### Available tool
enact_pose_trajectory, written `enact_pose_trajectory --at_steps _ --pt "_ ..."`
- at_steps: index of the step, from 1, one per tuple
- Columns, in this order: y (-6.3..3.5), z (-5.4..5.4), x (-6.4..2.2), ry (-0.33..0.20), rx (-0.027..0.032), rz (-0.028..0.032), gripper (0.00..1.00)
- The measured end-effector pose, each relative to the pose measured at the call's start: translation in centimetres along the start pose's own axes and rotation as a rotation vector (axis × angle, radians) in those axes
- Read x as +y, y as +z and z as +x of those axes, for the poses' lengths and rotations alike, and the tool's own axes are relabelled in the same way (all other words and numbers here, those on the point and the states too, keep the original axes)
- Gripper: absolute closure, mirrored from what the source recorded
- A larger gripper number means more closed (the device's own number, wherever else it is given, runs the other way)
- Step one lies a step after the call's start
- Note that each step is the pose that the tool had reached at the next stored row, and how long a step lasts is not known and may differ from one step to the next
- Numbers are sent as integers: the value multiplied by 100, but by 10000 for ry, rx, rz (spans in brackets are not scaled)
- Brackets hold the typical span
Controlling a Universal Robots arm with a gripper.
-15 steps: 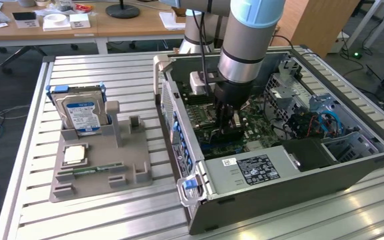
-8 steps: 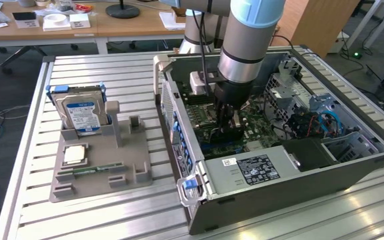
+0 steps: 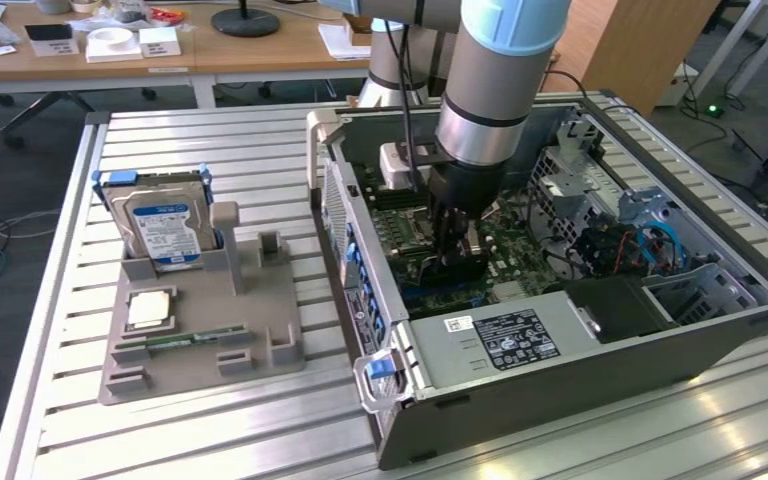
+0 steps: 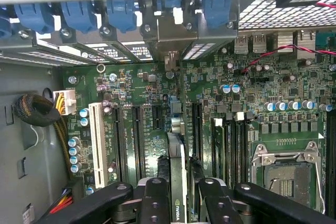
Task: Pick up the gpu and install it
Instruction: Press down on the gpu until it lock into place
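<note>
The thin flat black gpu card [image 4: 177, 182] is seen edge-on between the black fingers [image 4: 155, 203] of the gripper [image 4: 178, 203], down inside the open grey computer case [image 3: 598, 350]. In the wrist view the card is held upright over the green motherboard [image 4: 220, 87], in line with the long black expansion slots [image 4: 137, 140]; whether its edge is already seated cannot be told. The jaws are seen clasped around the card, one finger on each face.

In the exterior view the gripper [image 3: 454, 245] is buried in the case, just at 12 o'clock of the black-labelled power supply block [image 3: 511, 340]. So the pick-up is judged done, the card carried to the board, and the pressing home and release judged left.

Around it: blue retaining clips [image 4: 79, 17] line the case's rear wall close to the card's far end, and the empty silver processor socket [image 4: 286, 174] lies beside the slots. On the slatted metal tabletop [image 3: 224, 430], at 9 o'clock of the case, the grey parts holder [image 3: 197, 340] is seen with the silver hard drive [image 3: 164, 225] standing in it and a narrow green RAM stick [image 3: 191, 338] lying flat.
</note>
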State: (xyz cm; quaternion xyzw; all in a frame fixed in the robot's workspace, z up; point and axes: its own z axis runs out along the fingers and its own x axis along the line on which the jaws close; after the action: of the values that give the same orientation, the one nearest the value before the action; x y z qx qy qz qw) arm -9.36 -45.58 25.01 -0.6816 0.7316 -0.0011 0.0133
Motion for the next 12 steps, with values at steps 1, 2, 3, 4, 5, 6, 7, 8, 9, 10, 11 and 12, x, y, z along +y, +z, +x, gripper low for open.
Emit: enact_pose_trajectory --at_steps 1,2,3,4,5,6,7,8,9,10,11,12 --pt "0 0 0 0 0 0 74" --pt "0 0 0 0 0 0 74" --pt "0 0 0 0 0 0 74" --pt "0 0 0 0 0 -1 74" --pt "0 0 0 0 1 0 74" --pt "0 0 0 -1 1 0 74" --pt "0 0 0 -1 1 0 74" --pt "1 0 0 -1 0 0 74" --pt "1 0 0 0 1 1 74" --pt "1 0 1 0 1 0 74" --pt "1 0 1 0 1 0 74" --pt "1 0 0 0 -2 0 74"
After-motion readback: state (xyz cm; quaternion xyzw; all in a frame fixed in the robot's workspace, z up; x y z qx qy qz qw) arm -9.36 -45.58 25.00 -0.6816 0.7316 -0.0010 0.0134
